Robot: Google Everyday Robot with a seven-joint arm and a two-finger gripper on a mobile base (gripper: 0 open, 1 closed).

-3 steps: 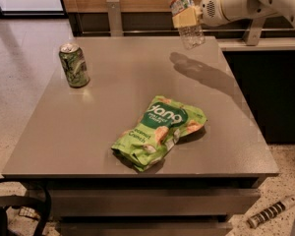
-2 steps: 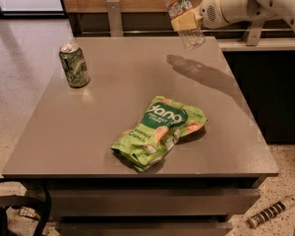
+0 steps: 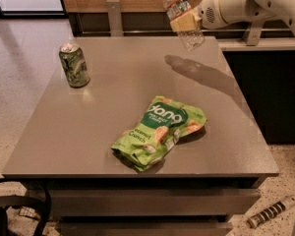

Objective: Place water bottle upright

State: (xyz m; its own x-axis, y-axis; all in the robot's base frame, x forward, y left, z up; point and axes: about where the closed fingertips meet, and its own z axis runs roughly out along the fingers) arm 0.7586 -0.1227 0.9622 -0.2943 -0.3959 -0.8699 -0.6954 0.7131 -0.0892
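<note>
The water bottle (image 3: 181,14) is a clear ribbed plastic bottle with a reddish label band. It hangs in the air above the far right part of the grey table (image 3: 113,117), tilted with its top leaning left; its cap is at the frame's top edge. My gripper (image 3: 185,21), at the end of the white arm coming in from the top right, is shut on the bottle's middle with its tan fingers (image 3: 184,22). The bottle's shadow lies on the table below it.
A green drink can (image 3: 74,65) stands upright at the table's far left. A green snack bag (image 3: 158,130) lies near the front middle. A dark counter with a rail runs behind and right of the table.
My gripper has turned the bottle slightly, and the bottle now leans a little more to the left.
</note>
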